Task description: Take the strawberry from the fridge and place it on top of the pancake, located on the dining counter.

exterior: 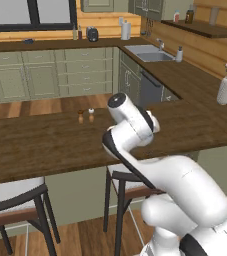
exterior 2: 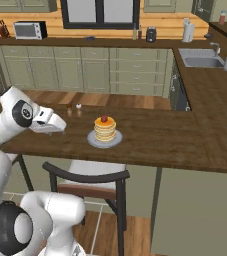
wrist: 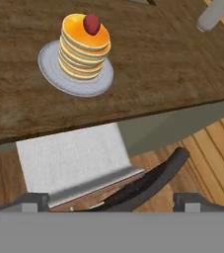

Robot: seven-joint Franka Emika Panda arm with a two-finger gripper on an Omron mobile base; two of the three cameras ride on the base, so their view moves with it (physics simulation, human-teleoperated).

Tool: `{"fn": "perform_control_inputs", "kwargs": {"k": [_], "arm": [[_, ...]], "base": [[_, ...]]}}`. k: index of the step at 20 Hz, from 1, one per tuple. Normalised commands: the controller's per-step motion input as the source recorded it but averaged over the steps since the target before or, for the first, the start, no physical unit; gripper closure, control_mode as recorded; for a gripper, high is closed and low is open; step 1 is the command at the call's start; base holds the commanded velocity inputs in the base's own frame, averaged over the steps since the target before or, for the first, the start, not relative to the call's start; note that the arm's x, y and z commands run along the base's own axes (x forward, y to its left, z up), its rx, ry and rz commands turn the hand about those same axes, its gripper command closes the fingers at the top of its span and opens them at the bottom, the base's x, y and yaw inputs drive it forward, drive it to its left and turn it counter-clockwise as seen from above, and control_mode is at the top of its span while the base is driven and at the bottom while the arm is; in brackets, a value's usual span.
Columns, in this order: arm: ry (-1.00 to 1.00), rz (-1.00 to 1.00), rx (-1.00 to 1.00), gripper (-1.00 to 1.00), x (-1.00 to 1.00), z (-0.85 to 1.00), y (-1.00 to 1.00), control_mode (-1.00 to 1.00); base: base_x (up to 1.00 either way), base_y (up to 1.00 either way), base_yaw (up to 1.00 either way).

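Hand view: strawberry (wrist: 92,23) tops the pancake (wrist: 84,47) stack; gripper (wrist: 111,201) spread wide, seemingly empty, over a stool (wrist: 74,163).

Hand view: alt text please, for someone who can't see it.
A strawberry sits on top of a pancake stack on a grey plate, on a dark wooden counter. Below the counter's edge are a stool with a pale cushion and a wood plank floor; the jaws are open and empty.
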Motion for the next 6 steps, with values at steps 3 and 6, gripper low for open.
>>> {"fn": "perform_control_inputs", "kwargs": {"k": [3, 6], "arm": [[0.13, -0.03, -0.06, -1.00, -1.00, 0.32, 0.31, -1.00], [0.18, 0.00, -0.16, -1.00, -0.93, 0.03, 0.60, -1.00]], "base": [[0.00, 0.00, 0.00], [0.00, 0.00, 0.00]]}}
